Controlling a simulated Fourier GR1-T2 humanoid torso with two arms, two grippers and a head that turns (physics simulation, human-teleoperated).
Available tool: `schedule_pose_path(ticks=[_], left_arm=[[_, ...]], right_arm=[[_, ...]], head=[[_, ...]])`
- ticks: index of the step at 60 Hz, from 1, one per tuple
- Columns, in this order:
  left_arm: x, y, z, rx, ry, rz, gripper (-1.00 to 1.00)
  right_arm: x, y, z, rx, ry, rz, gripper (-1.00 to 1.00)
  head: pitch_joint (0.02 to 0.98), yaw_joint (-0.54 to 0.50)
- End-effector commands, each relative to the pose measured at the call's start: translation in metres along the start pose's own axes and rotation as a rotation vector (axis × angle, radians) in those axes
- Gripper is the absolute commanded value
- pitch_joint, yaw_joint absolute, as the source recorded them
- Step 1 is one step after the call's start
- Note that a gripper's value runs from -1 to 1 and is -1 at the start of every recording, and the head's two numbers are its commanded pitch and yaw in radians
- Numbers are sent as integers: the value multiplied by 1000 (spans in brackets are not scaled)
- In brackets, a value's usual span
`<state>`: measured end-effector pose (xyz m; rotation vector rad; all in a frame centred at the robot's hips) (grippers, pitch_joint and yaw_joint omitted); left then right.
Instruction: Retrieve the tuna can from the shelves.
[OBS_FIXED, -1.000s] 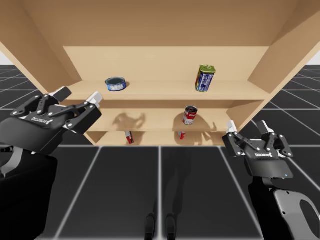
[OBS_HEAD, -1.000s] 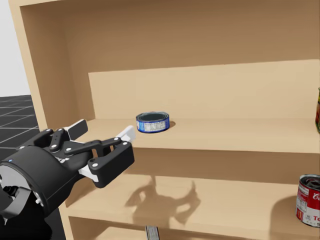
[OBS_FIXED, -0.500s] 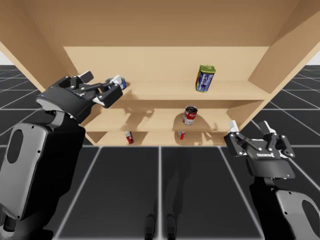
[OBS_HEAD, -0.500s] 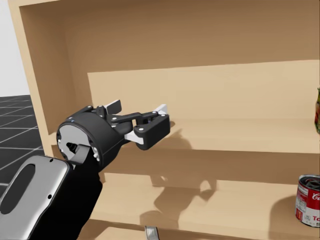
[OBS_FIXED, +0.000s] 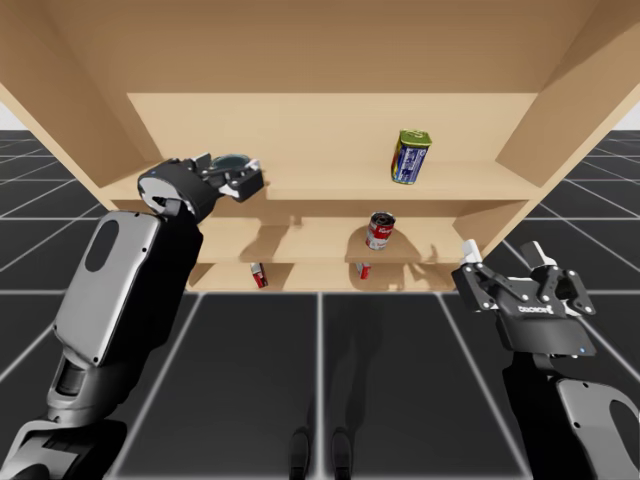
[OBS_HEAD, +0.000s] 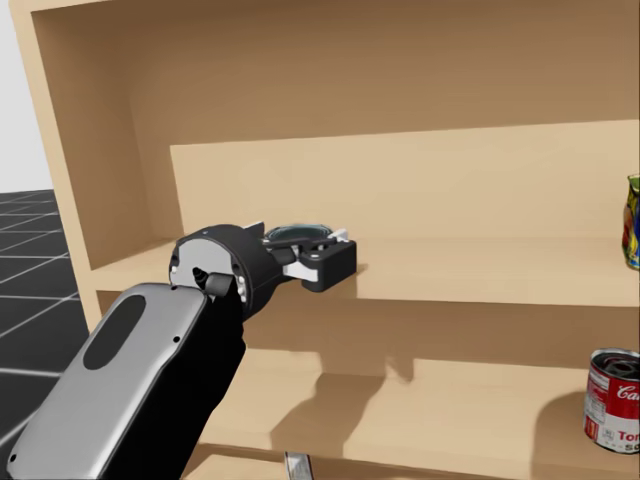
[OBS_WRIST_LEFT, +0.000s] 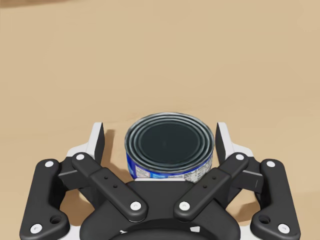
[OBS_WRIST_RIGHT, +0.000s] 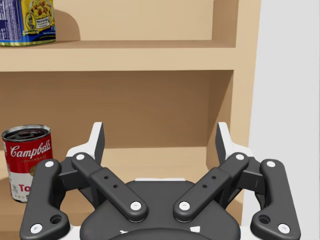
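Tuna can (OBS_WRIST_LEFT: 169, 142) stands upright on the upper shelf (OBS_FIXED: 330, 182), directly between the fingers of our left hand (OBS_WRIST_LEFT: 160, 136), which is spread wide and grips nothing. Our right hand (OBS_FIXED: 502, 258) hangs well apart, likewise spread and empty.

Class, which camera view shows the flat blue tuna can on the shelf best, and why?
The left wrist view: the flat blue tuna can sits between the left gripper's open fingers, lid and label plain. In the high and head views that gripper hides all but the can's rim.
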<state>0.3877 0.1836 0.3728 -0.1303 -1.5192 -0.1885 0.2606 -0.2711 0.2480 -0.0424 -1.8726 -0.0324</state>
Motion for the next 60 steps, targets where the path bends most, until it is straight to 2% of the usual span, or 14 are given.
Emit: schedule_pose_path(ticks=[1, 4, 6, 7, 9, 10, 22, 26, 34, 49, 56, 60], left_arm=[[-17, 3, -13, 12, 116, 4, -1000], [-18, 3, -14, 14, 115, 5, -943], [-18, 3, -14, 15, 114, 4, -624], [-19, 3, -14, 14, 112, 4, -303], [-19, 3, -13, 13, 111, 3, 939], [-19, 3, -13, 13, 111, 3, 976], [-6, -3, 1, -15, 55, -4, 1000], [1, -6, 11, 3, 15, -37, 1000], [10, -11, 30, -2, -24, -65, 1000], [17, -18, 69, -22, -57, -106, 1000], [17, -25, 92, -20, -77, -158, 1000], [17, -26, 102, -16, -82, -175, 1000]], right_arm=[[0, -1, 0, -3, 3, -1, -1000], [0, -1, 0, -2, 5, 1, -1000], [0, -1, 0, -2, 6, 2, -1000], [0, -1, 0, -2, 6, 2, -1000], [0, -1, 0, -2, 7, 3, -1000], [-1, -1, 0, -2, 8, 3, -1000], [-1, -2, -1, -3, 12, 4, -1000], [-1, -2, -1, -3, 12, 3, -1000], [-2, -2, -1, -3, 14, 5, -1000], [-2, -2, -1, -2, 17, 4, -1000], [-3, -2, -2, -1, 19, 4, -1000], [-3, -1, -2, -1, 20, 5, -1000]], head=[[305, 244], [305, 244], [304, 244], [305, 243], [306, 242], [306, 242], [305, 241], [303, 241], [304, 235], [304, 234], [305, 233], [307, 233]])
